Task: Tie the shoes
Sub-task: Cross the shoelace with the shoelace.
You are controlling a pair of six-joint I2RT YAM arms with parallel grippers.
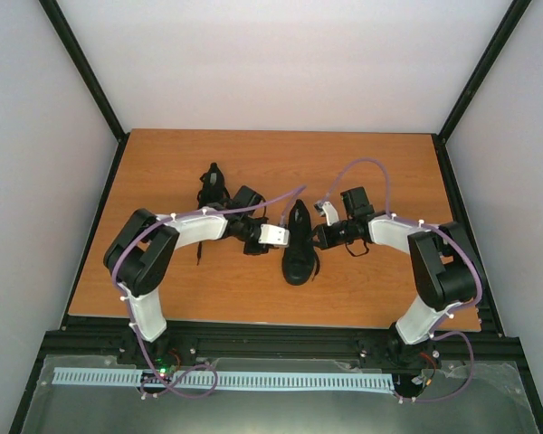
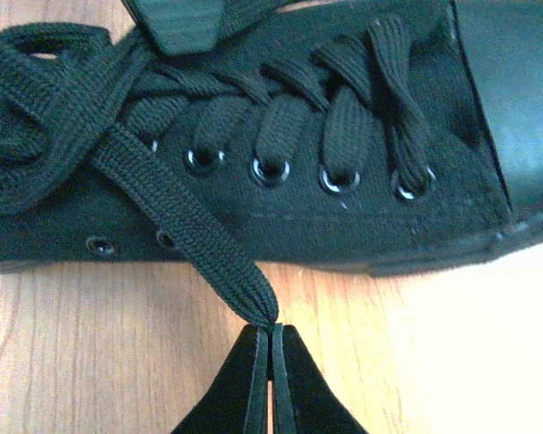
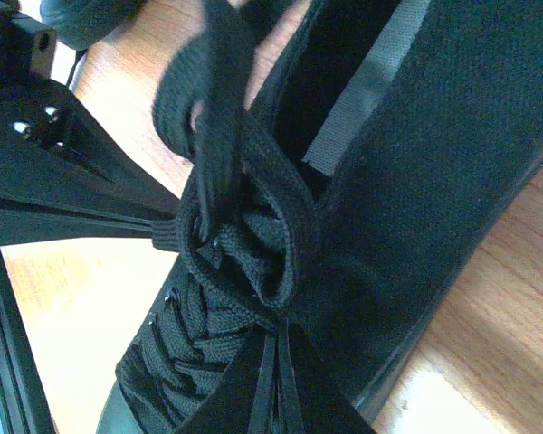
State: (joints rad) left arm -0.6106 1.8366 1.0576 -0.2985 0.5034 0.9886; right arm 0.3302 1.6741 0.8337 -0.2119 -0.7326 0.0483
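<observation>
Midway across the tabletop (image 1: 362, 289) lies one black shoe (image 1: 299, 244). At its 9 o'clock side the left end effector (image 2: 270, 336) is clamped on the end of a lace (image 2: 176, 212). At 3 o'clock the right end effector (image 3: 276, 362) pinches a lace loop (image 3: 285, 235). The other shoe (image 1: 213, 188) sits at 10 o'clock, apart.

Finding: a robotics laboratory test cell. Evidence follows. A wood-laminate table (image 1: 362, 154) is enclosed on 3 sides by plain white panels (image 1: 281, 63). The panels are held in black metal framing (image 1: 81, 65) that rises at 10 and 2 o'clock. At 6 o'clock a black rail (image 1: 281, 339) carries 2 bolted units, the left arm (image 1: 149, 271) and the right arm (image 1: 439, 271), both trailing purple cabling (image 1: 366, 163). Nearer still lie a white slotted cable duct (image 1: 253, 380) and a grey metal sheet (image 1: 281, 411).
</observation>
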